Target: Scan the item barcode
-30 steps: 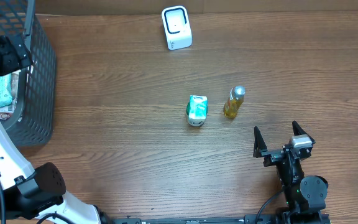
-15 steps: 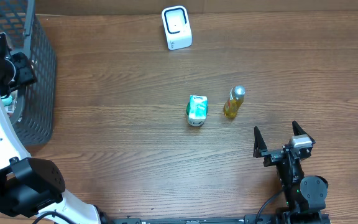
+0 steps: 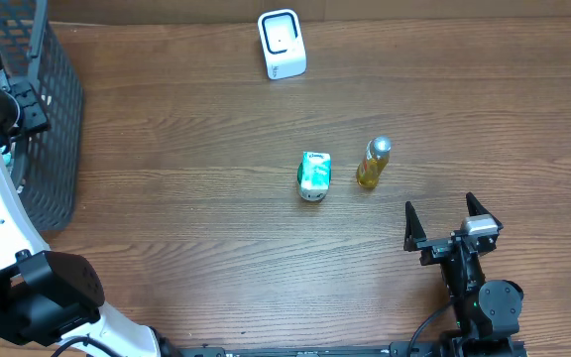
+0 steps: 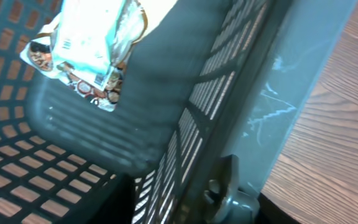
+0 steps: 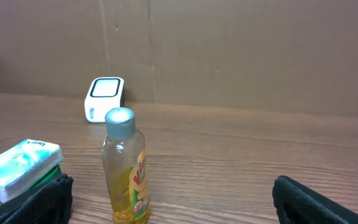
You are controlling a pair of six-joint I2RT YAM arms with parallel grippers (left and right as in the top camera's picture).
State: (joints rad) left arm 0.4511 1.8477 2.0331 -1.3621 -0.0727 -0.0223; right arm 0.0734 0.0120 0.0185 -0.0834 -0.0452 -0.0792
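Your right pincer [image 3: 439,204] hung released, jaws wide, near bottle [image 3: 373,165] and green pack [image 3: 314,175] on desk [image 3: 186,218]. Your left pincer [image 3: 18,99] was down at basket [image 3: 57,149]; couldn't tell if clenched.

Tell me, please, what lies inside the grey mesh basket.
A white-and-teal packet lies on a printed wrapper on the basket floor. What they cover cannot be seen.

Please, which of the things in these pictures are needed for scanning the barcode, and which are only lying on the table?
Belong to the job: white scanner; gray basket; packets inside the basket, probably the items to scan.

Just lying about, it seems: yellow bottle; green-and-white pack beside it, both on the table.
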